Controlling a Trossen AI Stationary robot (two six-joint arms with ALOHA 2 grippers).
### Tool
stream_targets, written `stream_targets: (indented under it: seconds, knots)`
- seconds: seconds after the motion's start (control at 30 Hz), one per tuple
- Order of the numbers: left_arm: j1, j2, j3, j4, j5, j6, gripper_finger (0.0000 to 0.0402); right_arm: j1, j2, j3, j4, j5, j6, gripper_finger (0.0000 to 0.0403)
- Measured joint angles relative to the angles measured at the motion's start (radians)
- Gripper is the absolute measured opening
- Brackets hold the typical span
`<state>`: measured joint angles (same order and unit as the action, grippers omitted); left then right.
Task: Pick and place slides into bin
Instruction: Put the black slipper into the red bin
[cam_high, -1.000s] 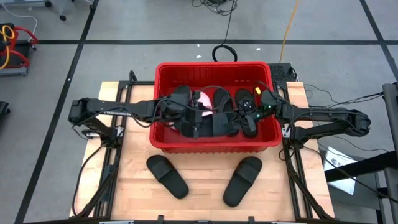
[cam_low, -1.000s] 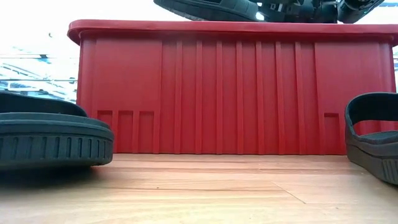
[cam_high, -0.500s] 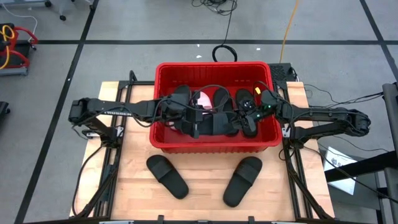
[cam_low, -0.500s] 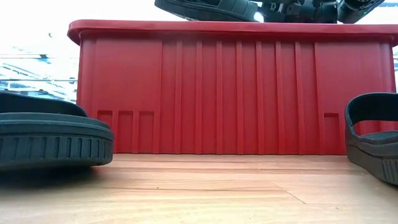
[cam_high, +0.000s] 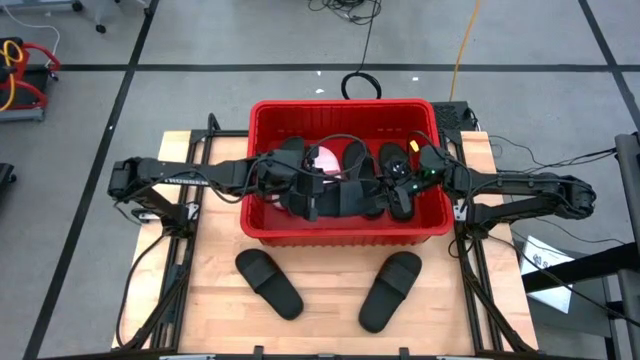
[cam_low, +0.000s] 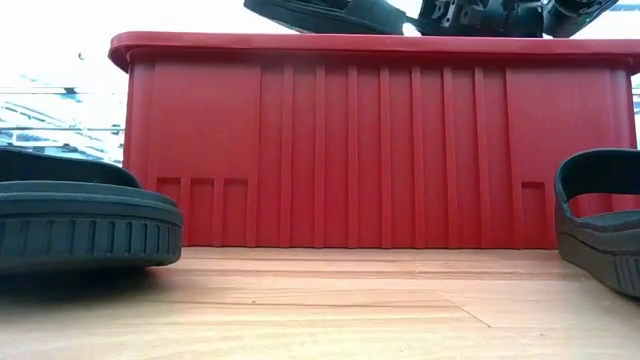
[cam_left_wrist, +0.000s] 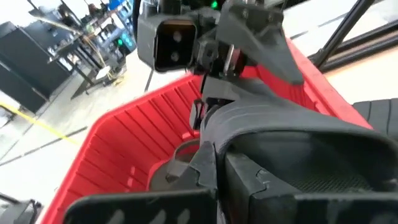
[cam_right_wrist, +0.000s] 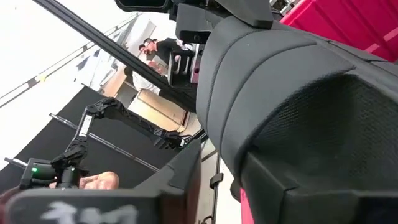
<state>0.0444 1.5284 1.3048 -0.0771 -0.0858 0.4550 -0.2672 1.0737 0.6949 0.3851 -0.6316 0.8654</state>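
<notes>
The red bin (cam_high: 340, 105) stands mid-table, and both arms reach over it. A black slide (cam_high: 345, 200) hangs above the rim (cam_low: 320, 14) between the two grippers. My left gripper (cam_high: 308, 192) is shut on the end nearer the left arm. My right gripper (cam_high: 392, 192) stands open at the other end. One of its fingers (cam_right_wrist: 177, 180) is apart from the slide (cam_right_wrist: 298, 93); the other shows at the slide's opening. A pink slide (cam_high: 325, 160) and black ones lie in the bin. Two black slides (cam_high: 268, 284) (cam_high: 390, 290) rest sole-down on the near table. My left gripper pinches the slide's end (cam_left_wrist: 214, 155) between its two fingers, coming almost level from the table's left. The fingers hide the exact part. The slide is lifted clear above the bin, roughly level. My right gripper: I cannot tell whether its other finger touches the slide.
The bin's front wall (cam_low: 380, 140) fills the low view, with the two loose slides (cam_low: 80, 215) (cam_low: 600, 225) before it at either side. Bare wooden tabletop (cam_high: 330, 330) lies between and around them. Cables and floor surround the table.
In the low view the hanging slide has shifted slightly toward the table's left and tipped a little. A sliver of light now shows between it and my right gripper. Both arms have kept their places.
</notes>
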Motion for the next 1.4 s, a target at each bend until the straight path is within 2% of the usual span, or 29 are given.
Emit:
stream_targets:
  seconds: [0.17, 0.3, 0.5, 0.63, 0.83, 1.03, 1.3, 1.4]
  knots:
    - [-0.001, -0.052, 0.002, -0.088, -0.046, -0.028, 0.0001, -0.007, -0.009, 0.0, -0.004, -0.042, 0.01, 0.0144]
    - [0.0, -0.099, -0.001, -0.146, -0.128, -0.076, 0.0001, -0.014, -0.028, -0.001, 0.002, -0.088, 0.012, 0.0158]
    - [0.0, -0.16, 0.0, -0.182, -0.387, -0.234, 0.0, -0.028, -0.077, -0.002, 0.05, -0.079, -0.013, 0.0153]
    - [0.0, -0.158, 0.0, -0.159, -0.567, -0.412, 0.0, -0.051, -0.12, -0.001, 0.103, -0.064, -0.067, 0.0138]
    - [0.0, -0.109, 0.0, -0.141, -0.782, -0.709, 0.0, -0.081, -0.186, -0.001, 0.102, 0.074, -0.244, 0.0087]
    - [-0.003, -0.039, 0.0, -0.068, -0.854, -0.868, 0.0, -0.099, -0.209, -0.001, 0.096, 0.136, -0.412, 0.0009]
    - [-0.013, 0.064, 0.0, -0.064, -1.056, -1.092, 0.0, -0.107, -0.21, -0.001, 0.093, 0.135, -0.44, 0.0002]
    - [-0.003, 0.11, 0.0, -0.041, -1.068, -1.123, 0.0, -0.107, -0.21, -0.001, 0.092, 0.133, -0.441, 0.0001]
